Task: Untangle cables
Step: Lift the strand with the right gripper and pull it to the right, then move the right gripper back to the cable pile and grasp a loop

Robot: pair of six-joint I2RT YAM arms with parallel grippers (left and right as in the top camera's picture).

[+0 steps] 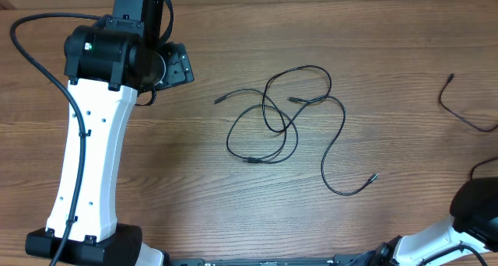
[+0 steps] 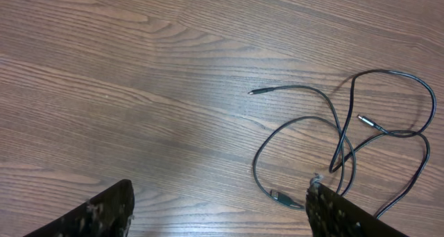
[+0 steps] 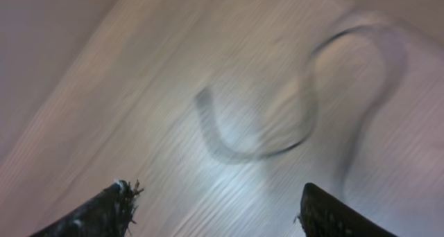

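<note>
Several thin black cables (image 1: 288,118) lie looped over one another on the wooden table (image 1: 194,188), with silvery plug tips poking out of the tangle. Well to the right of that tangle you have one more cord (image 1: 464,114), apart from the rest. Your left gripper (image 2: 220,188) hovers left of the tangle, fingers spread wide with nothing between them. Your right gripper (image 3: 215,195) also gapes wide and empty. Its view is too blurred to tell which cord lies under it.

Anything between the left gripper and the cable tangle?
Nothing visible. Only bare table lies between the open left gripper and the cables. One strand already runs close by a fingertip in the wrist view.
</note>
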